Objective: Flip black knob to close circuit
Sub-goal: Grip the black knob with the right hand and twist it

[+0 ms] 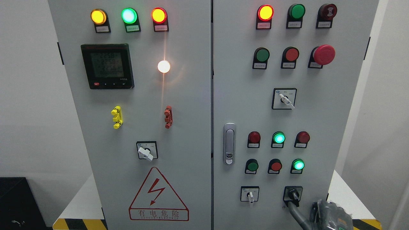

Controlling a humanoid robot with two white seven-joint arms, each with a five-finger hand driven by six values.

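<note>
We see our right hand [330, 214] mostly cut off at the bottom-right frame edge, one grey finger [295, 213] reaching up to touch the black rotary knob [293, 195] low on the grey cabinet's right door [319, 121], remaining fingers unreadable, bare panel beside it.
</note>
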